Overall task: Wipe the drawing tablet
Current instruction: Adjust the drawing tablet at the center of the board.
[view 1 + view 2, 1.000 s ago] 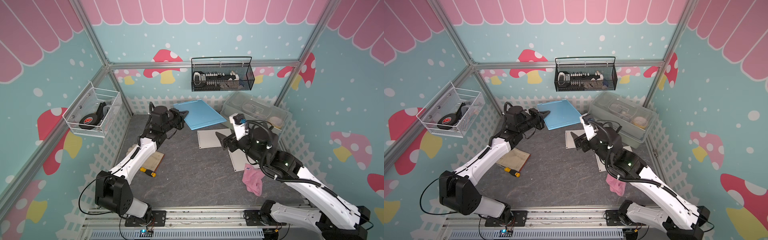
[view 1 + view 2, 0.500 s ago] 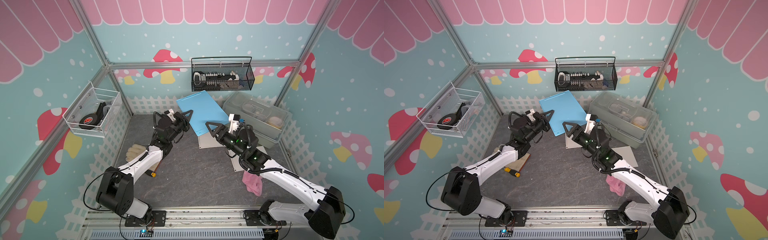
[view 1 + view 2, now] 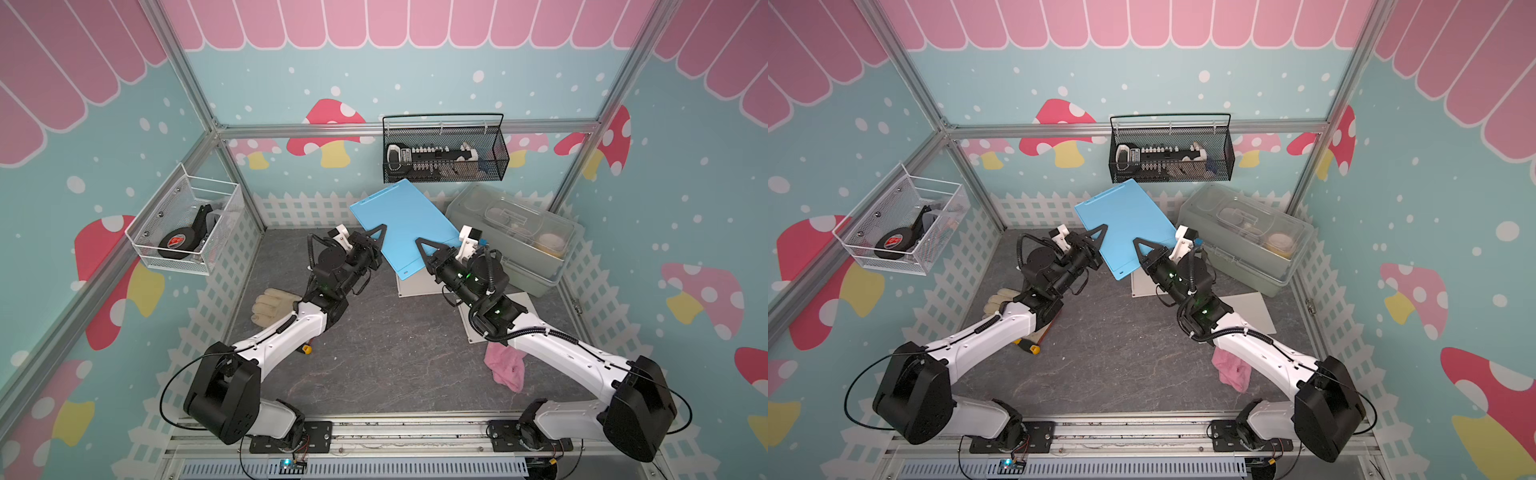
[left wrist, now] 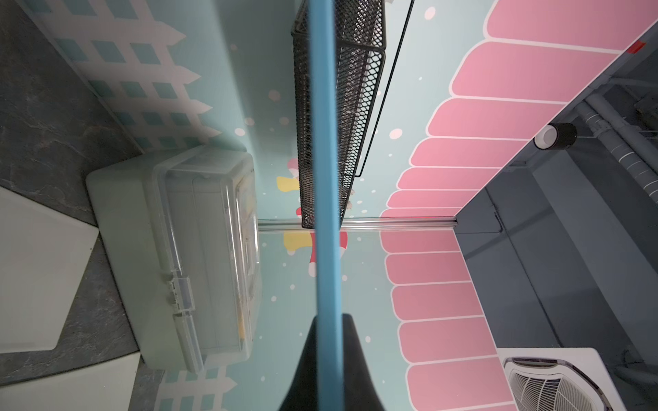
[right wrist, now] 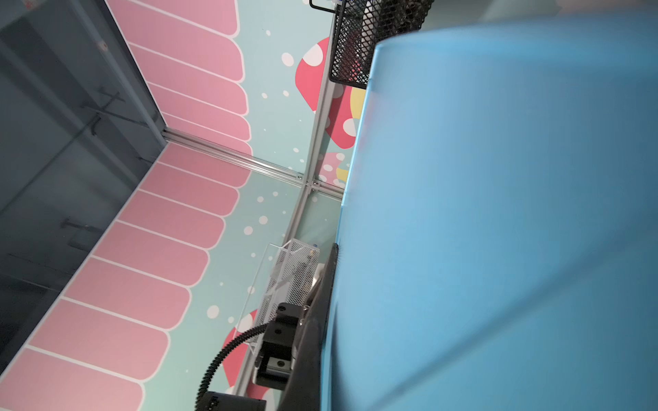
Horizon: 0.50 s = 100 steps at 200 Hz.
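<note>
Nearest, well short of the drawing tablet [image 3: 405, 220] on its right-arm side: a pink cloth [image 3: 505, 368] crumpled on the grey table [image 3: 386, 353], part of it tucked under the right arm. Short of the tablet on the left-arm side: a yellow tool handle [image 3: 306, 349] poking from under the left arm, then a pale glove [image 3: 272, 305] lying flat. A white sheet [image 3: 409, 286] lies directly beneath the tablet's low corner. The tablet itself is off the table and tilted, low corner nearest, high corner farthest. The left claw [image 3: 379, 232] is clamped on its left-arm edge; in the left wrist view the tablet runs edge-on between both fingers [image 4: 359, 373]. The right claw [image 3: 420, 245] is closed on the adjacent near edge. The right wrist view is blurred: one finger [image 5: 320, 309] flat against the blue face, the other hidden, so a two-sided pinch is only probable. Just beyond the tablet, right-arm side: a clear lidded box [image 3: 515, 237]. Behind the high corner: a black mesh basket [image 3: 444, 151] on the back wall.
</note>
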Each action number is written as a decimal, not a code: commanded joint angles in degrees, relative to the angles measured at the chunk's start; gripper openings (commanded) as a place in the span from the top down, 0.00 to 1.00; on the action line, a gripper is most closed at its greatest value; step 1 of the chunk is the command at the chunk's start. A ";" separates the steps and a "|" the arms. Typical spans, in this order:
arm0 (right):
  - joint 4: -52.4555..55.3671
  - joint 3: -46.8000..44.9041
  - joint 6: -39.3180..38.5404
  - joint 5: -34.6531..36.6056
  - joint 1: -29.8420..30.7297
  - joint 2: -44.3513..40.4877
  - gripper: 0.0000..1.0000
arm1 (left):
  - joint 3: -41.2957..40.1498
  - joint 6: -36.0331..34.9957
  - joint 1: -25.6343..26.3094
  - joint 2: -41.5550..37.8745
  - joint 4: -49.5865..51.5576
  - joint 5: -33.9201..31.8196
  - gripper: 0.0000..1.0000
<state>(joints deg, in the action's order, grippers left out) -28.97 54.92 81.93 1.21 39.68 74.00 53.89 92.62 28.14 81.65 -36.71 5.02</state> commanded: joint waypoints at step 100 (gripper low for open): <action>31.92 -2.49 -27.94 -50.04 -15.69 -6.59 1.00 | 12.43 -33.89 -8.16 -18.66 80.42 1.65 0.04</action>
<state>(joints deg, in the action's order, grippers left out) -7.60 54.87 65.12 -26.92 23.57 66.39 62.33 74.11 24.27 63.86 20.62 6.31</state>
